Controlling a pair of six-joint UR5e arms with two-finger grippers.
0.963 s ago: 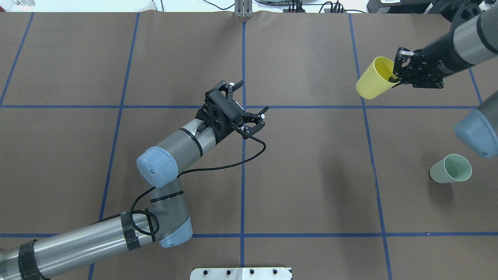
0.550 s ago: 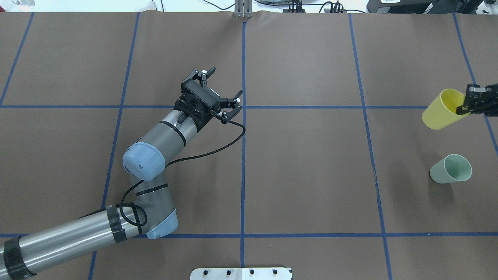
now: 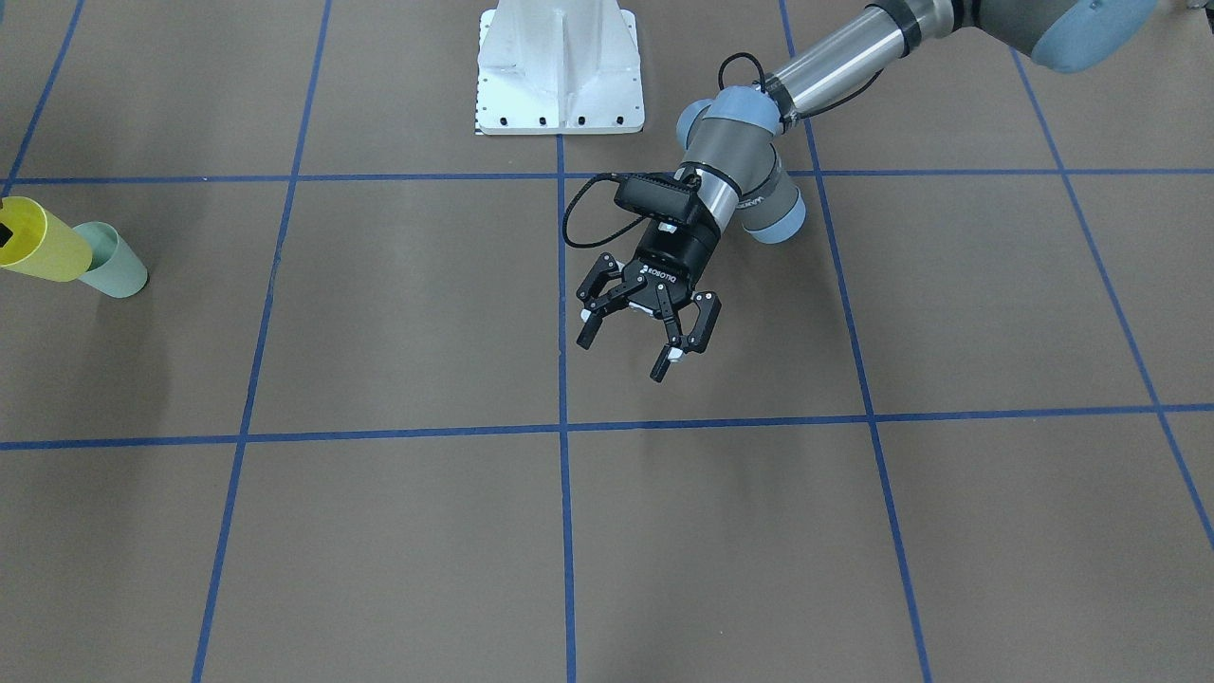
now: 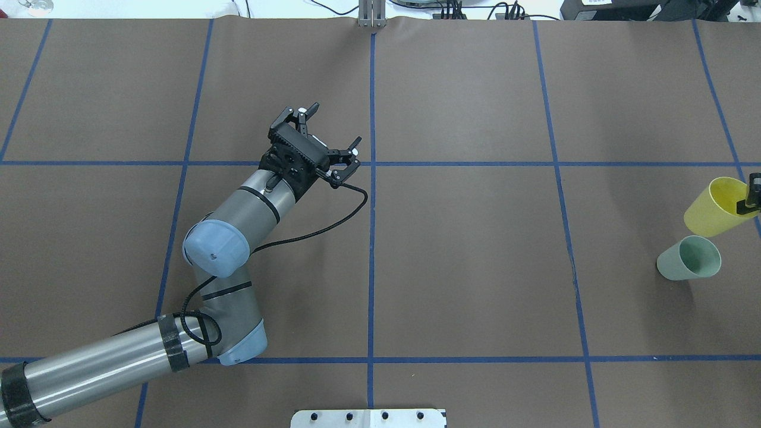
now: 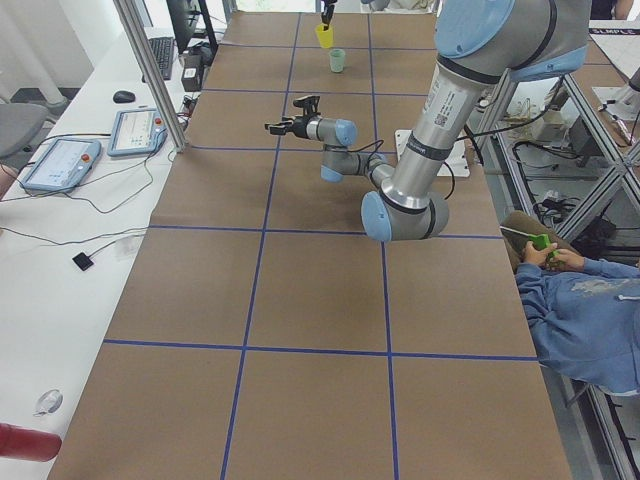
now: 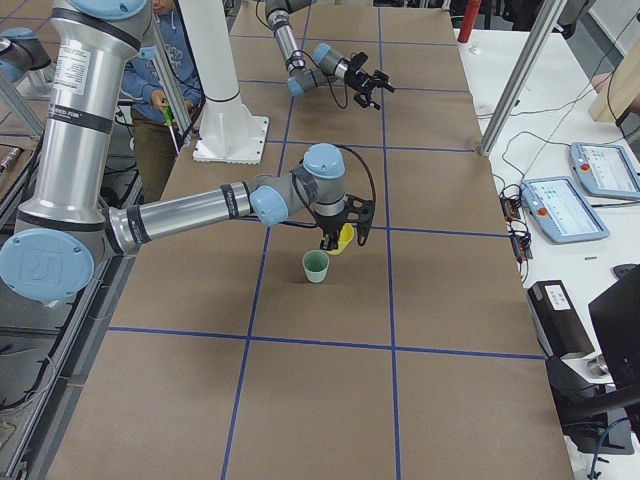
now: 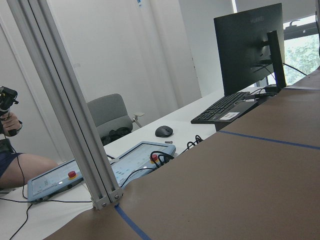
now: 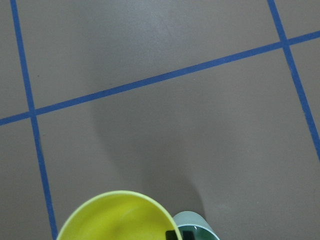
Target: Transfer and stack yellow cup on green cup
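The yellow cup (image 4: 710, 208) hangs tilted in the air at the table's far right, its rim gripped by my right gripper (image 4: 748, 202), which is shut on it and mostly cut off by the frame edge. The right side view shows that gripper (image 6: 333, 238) holding the yellow cup (image 6: 344, 238) just above and beyond the green cup (image 6: 316, 266). The green cup (image 4: 689, 257) stands upright on the mat, close beside the yellow one. The right wrist view has the yellow cup (image 8: 117, 217) and a sliver of the green cup (image 8: 192, 227). My left gripper (image 4: 334, 125) hovers open and empty near the middle.
The white robot base plate (image 3: 560, 66) sits at the table's near edge. Blue tape lines grid the brown mat (image 4: 475, 267). A side table with pendants (image 5: 135, 130) and an aluminium post (image 5: 150, 70) runs along the far side. A seated person (image 5: 580, 310) is beside the table.
My right gripper has carried the yellow cup rightward and back toward the robot, down close to the green cup. The left arm has drawn back to the left, still open.
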